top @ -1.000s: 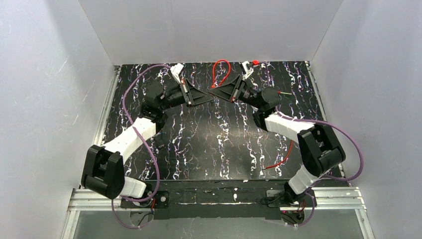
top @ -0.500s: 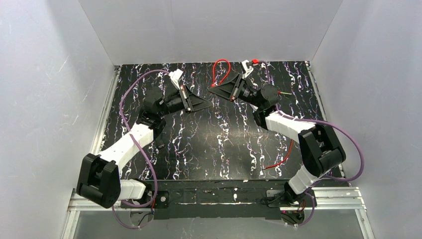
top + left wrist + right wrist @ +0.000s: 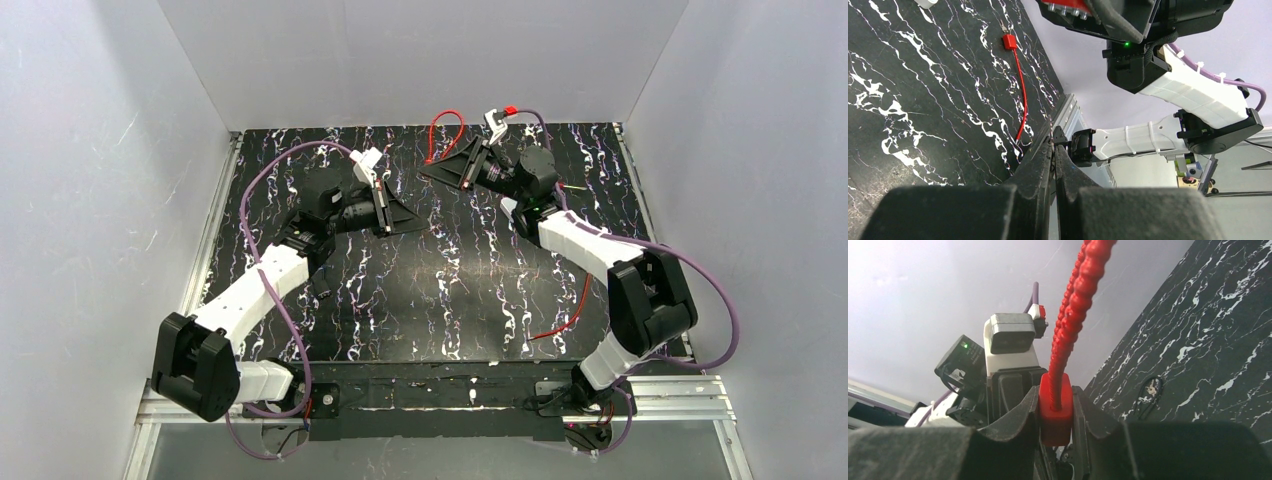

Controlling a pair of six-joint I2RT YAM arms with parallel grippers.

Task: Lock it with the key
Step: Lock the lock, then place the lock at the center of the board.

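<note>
Above the far half of the black marbled table (image 3: 440, 290), both arms stand in new poses compared with a second ago. The left gripper (image 3: 420, 227) has dropped toward the near side, with its forearm swung further left. The right gripper (image 3: 426, 172) has drawn back toward the rear wall. Their tips, almost meeting earlier, are now clearly apart.

The red lock (image 3: 1055, 415) sits off the table, clamped between the right gripper's two fingers (image 3: 1028, 412). It is a small, smooth red block held upright in the right wrist view. From its top a red beaded cable (image 3: 1073, 315) rises in two strands lying side by side; the top view shows them as a thin loop above the gripper.

The left gripper (image 3: 1053, 142) has its jaws pressed together. Whether a key lies between them cannot be told.

On the table by the right arm lies a loose red wire (image 3: 565, 318) with a red plug at one end, well apart from the lock. The right wrist view also shows a small dark ring (image 3: 1148, 391) with a pale metal piece, flat on the table.
</note>
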